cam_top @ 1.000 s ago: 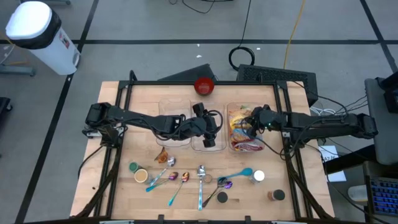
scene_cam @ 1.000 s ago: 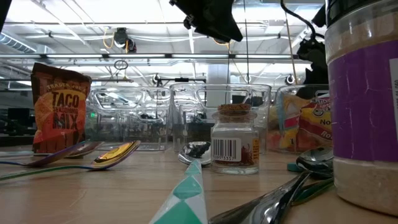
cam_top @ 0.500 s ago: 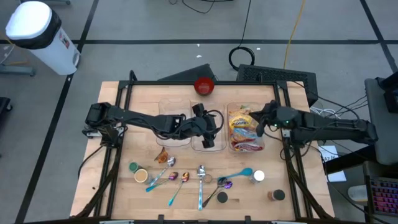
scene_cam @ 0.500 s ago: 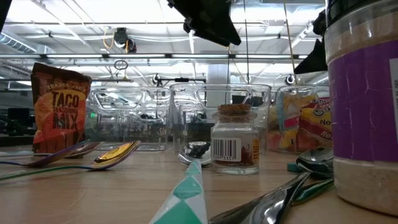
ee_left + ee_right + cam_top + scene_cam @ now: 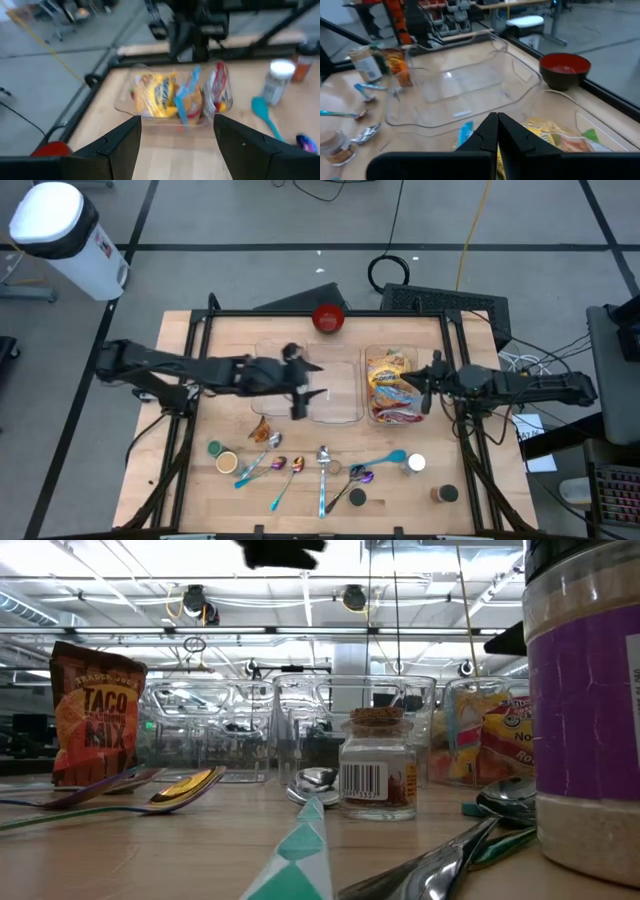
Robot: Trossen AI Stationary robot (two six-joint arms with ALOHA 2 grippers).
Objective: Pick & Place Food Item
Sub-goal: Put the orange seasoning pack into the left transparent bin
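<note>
Overhead, left gripper [image 5: 298,392] empty above clear bin [image 5: 335,387] edge.

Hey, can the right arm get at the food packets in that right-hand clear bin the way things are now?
Probably yes. The right gripper, shut, sits at the open-topped bin holding the food packets; nothing covers them, and the left gripper is off over the middle bins.

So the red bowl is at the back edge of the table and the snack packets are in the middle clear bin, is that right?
Not quite. The red bowl does sit at the table's back edge, but the snack packets lie in the right-hand clear bin, under the right gripper. The middle clear bin holds none of them. The high view shows this.
</note>
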